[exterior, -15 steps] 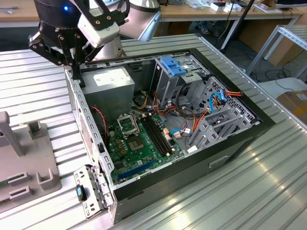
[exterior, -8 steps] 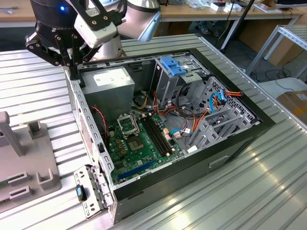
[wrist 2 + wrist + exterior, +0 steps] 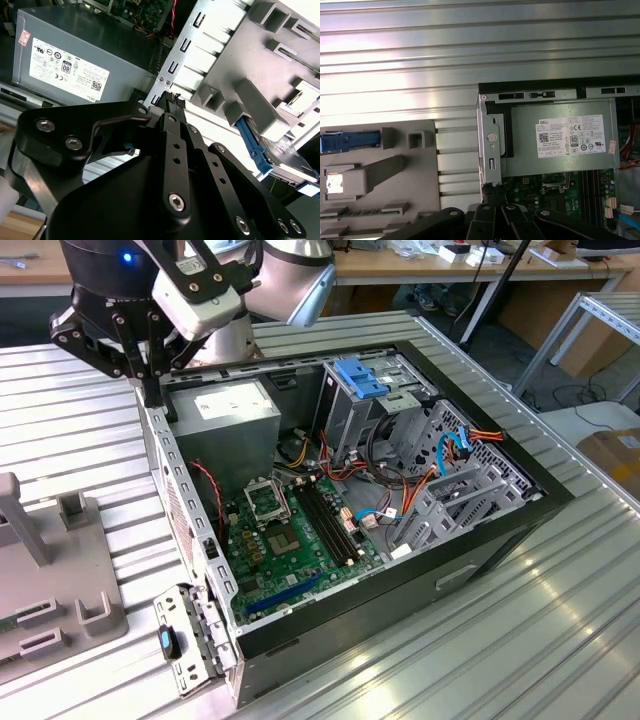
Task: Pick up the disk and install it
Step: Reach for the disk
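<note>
Exterior view: gripper [image 3: 152, 390] (closed) over case [image 3: 190, 525] edge.

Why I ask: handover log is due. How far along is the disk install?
Nothing looks done yet. The flat blue-framed metal disk sits in the grey plastic fixture tray beside the open black computer case. The black gripper hovers at the case's corner, jaws shut and empty. Pickup and installation both remain.
</note>
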You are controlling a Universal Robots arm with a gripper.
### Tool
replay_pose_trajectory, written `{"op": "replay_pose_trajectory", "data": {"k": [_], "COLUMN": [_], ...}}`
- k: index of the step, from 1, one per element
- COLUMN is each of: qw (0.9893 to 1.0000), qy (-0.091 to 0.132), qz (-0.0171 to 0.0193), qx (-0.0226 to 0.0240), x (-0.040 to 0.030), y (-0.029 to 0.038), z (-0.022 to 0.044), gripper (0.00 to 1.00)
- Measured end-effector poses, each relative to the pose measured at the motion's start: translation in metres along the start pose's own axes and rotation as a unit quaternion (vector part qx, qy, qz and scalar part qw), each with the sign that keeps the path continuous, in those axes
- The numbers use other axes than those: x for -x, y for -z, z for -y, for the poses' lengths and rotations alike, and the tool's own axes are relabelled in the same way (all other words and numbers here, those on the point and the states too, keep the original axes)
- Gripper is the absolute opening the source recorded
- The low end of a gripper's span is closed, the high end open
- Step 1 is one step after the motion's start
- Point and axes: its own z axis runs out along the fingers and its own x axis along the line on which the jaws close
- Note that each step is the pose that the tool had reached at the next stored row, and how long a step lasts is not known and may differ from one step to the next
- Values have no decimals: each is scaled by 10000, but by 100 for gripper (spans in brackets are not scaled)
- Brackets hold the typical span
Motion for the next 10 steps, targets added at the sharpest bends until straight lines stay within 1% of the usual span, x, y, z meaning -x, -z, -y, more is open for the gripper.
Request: {"op": "replay_pose_trajectory", "data": {"k": [10], "qw": [10000], "qy": [0], "qz": [0], "qx": [0], "x": [-29], "y": [1], "z": [2], "gripper": [11]}}
